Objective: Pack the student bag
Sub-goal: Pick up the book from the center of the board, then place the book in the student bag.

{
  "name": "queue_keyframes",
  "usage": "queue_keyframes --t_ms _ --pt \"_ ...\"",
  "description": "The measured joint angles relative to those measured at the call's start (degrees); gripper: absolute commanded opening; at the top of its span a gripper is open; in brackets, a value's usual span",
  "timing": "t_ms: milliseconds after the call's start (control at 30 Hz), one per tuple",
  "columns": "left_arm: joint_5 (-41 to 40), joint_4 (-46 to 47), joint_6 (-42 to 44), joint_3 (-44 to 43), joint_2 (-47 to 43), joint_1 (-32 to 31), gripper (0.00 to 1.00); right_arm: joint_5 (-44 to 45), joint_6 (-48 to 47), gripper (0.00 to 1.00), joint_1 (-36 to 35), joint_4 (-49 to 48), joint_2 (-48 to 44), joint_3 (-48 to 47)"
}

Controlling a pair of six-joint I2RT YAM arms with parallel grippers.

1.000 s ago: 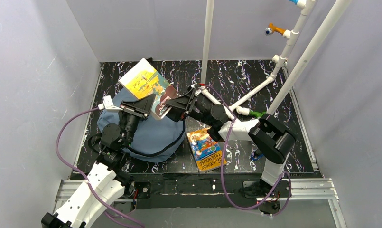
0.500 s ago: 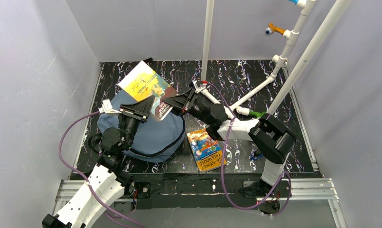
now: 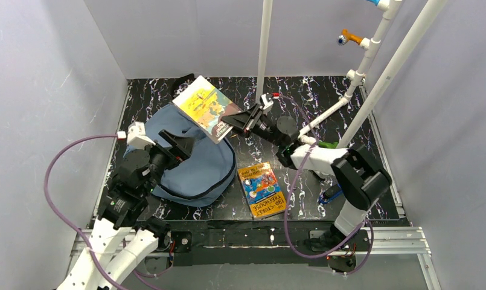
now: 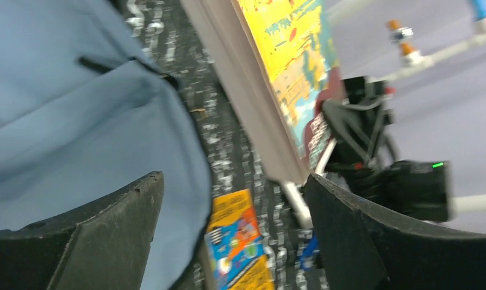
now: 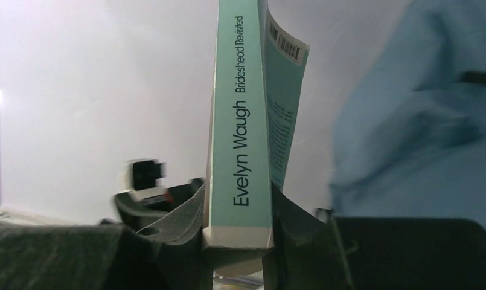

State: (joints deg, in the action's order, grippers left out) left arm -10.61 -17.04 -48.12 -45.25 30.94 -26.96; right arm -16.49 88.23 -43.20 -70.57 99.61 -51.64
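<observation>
Since the earlier frame the Brideshead Revisited paperback (image 3: 205, 107) has shifted a little to the right in the top view. The left gripper (image 3: 181, 142) has let go of it and drawn back toward the lower left.

The student bag lies slumped on the black marbled table (image 3: 325, 103), left of centre (slate-blue, with black trim along its lower edge). The left gripper's jaws stand wide above the bag, with nothing between them. The right gripper (image 5: 239, 208) clamps the paperback at one end of its spine, holding it tilted in the air just past the bag's upper right edge. A Treehouse storybook (image 3: 262, 189) lies flat on the table, just right of the bag.
</observation>
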Motion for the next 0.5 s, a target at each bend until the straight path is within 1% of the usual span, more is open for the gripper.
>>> queue_keyframes --t_ms 67,100,167,233,300,367,433,500 --pt "-2.4 -7.26 2.91 -2.49 -0.5 0.0 0.86 -1.11 -7.1 0.01 1.92 11.5 -3.54 -0.74" --pt "-2.69 -9.14 3.89 -2.78 -0.79 0.02 0.86 -1.11 -11.65 0.01 2.62 19.23 -5.29 -2.21" --pt "-1.75 -12.55 6.51 -2.8 -0.74 0.02 0.92 0.39 -21.77 0.01 3.08 35.95 -8.41 -6.64" --pt "2.01 -13.77 9.38 -2.8 1.25 0.0 0.97 3.1 -30.97 0.01 2.93 49.86 -11.61 -9.88" --pt "7.17 -13.79 11.52 -2.95 5.09 0.0 0.98 6.45 -39.19 0.01 2.62 61.94 -15.17 -11.8" --pt "12.0 -13.68 13.51 -3.43 11.21 -0.79 0.98 9.99 -45.86 0.01 2.38 72.15 -18.27 -13.42" --pt "13.2 -13.4 15.8 -3.98 17.11 -3.96 0.98 13.62 -51.63 0.01 2.29 80.32 -21.0 -14.53" --pt "10.27 -13.66 19.15 -4.72 21.53 -10.23 0.98 17.09 -56.3 0.01 2.38 86.68 -23.54 -14.71"
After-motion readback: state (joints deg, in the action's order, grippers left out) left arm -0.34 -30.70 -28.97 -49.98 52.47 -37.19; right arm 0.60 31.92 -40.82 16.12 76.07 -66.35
